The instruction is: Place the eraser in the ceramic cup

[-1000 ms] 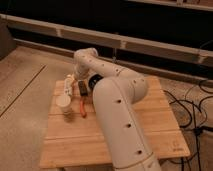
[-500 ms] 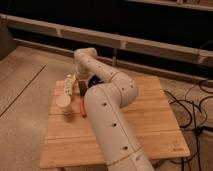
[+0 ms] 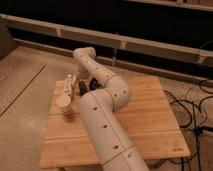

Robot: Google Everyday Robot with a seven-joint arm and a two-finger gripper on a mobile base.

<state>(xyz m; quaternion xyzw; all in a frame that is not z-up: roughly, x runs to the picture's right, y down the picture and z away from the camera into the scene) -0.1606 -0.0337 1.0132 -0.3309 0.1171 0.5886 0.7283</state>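
We see the arm (image 3: 102,125) rise from the near edge of the wooden table (image 3: 150,117), arch over toward the far-left corner & drop there. The gripper (image 3: 81,85) sits low at that corner, just right of a long white bar (image 3: 69,84). It shows only as a dark patch by the wrist, so we can't tell its state. The ceramic cup (image 3: 63,101) stands near the table's left edge, at the near end of the bar; touching or just apart, can't say which. Bar's long axis runs far-to-near, leaning a bit left. The eraser: we can't make it out, so its place, long axis & heading can't be told. Cables (image 3: 187,107) lie on the floor right of the table.
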